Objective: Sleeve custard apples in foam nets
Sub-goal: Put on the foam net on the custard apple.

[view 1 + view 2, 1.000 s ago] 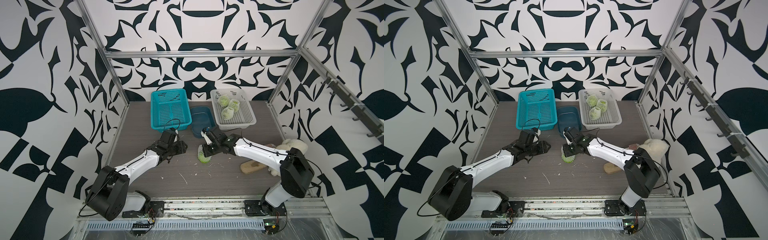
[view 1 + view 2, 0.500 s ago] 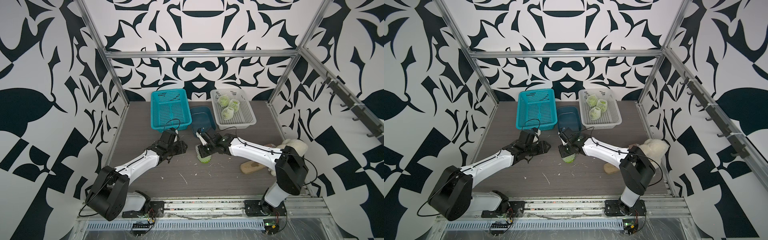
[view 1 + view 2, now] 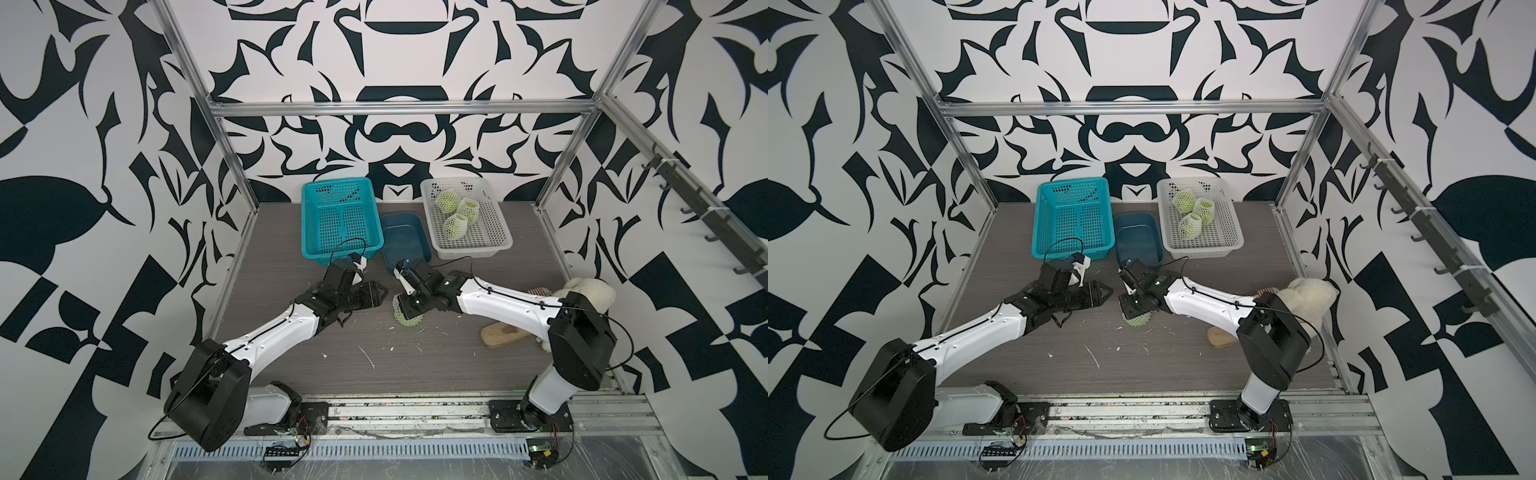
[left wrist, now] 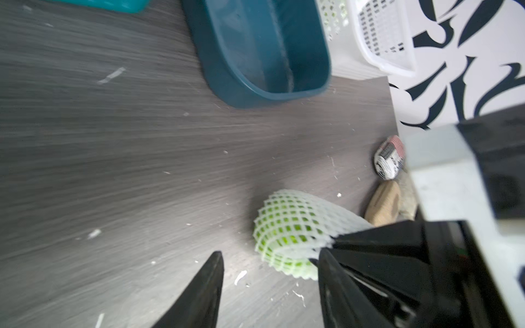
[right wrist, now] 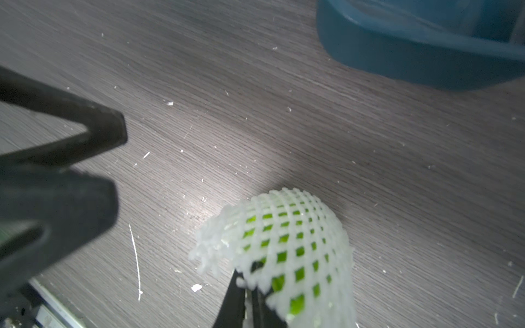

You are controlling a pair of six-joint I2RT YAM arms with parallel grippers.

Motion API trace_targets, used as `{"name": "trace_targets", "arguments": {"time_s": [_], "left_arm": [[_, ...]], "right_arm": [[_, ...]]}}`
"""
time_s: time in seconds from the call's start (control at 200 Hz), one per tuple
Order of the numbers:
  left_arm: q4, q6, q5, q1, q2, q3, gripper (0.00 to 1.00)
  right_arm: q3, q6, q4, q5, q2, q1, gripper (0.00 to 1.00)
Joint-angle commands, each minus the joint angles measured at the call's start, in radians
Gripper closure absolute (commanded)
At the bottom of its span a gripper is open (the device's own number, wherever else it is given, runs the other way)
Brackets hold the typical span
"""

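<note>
Three sleeved custard apples (image 3: 456, 226) sit in the basket (image 3: 473, 249) as my right pincer (image 5: 248, 298) nips the last foam net (image 5: 298, 227), left pincer (image 4: 269, 252) open and empty.

Bright green custard apple (image 3: 408, 321) sleeved in a white diamond-mesh foam net (image 4: 292, 224), lying near the middle of the grey wood-grain tabletop (image 3: 291, 353), one net end ragged and loose. Three more netted custard apples (image 3: 455, 224) clustered close together inside the white perforated basket (image 3: 494, 245) at the back.
</note>
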Motion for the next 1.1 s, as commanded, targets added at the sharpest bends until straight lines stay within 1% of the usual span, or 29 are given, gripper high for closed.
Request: {"name": "trace_targets", "arguments": {"time_s": [0.0,0.14,0.245,0.48,0.555,0.665,0.695,0.89,1.02,1.1], "left_arm": [[0.036,-0.006,0.051,-0.021,0.024,0.011,0.44],[0.057,-0.006,0.064,-0.034,0.071,0.036,0.43],[0.072,-0.009,0.060,-0.036,0.111,0.048,0.43],[0.083,-0.013,0.057,-0.054,0.183,0.057,0.43],[0.074,-0.013,0.047,-0.056,0.206,0.055,0.44],[0.057,-0.022,0.025,-0.056,0.238,0.055,0.45],[0.057,-0.023,0.024,-0.056,0.245,0.056,0.45],[0.063,-0.029,0.034,-0.060,0.252,0.074,0.45],[0.039,-0.025,0.034,-0.061,0.228,0.081,0.45],[0.021,-0.025,0.031,-0.061,0.204,0.077,0.45]], "right_arm": [[-0.024,0.011,0.028,0.005,-0.045,0.005,0.85],[-0.035,0.015,0.037,-0.002,-0.051,0.006,0.85],[-0.042,0.019,0.044,-0.009,-0.053,0.006,0.82],[-0.056,0.022,0.063,-0.016,-0.069,0.006,0.81],[-0.058,0.025,0.064,-0.018,-0.081,0.006,0.76],[-0.088,0.035,0.102,-0.018,-0.139,0.005,0.66],[-0.092,0.037,0.104,-0.014,-0.154,0.004,0.64],[-0.075,0.030,0.071,0.021,-0.218,-0.001,0.61],[-0.070,0.023,0.044,0.081,-0.247,-0.009,0.61],[-0.077,0.019,0.025,0.090,-0.245,-0.019,0.62]]}}
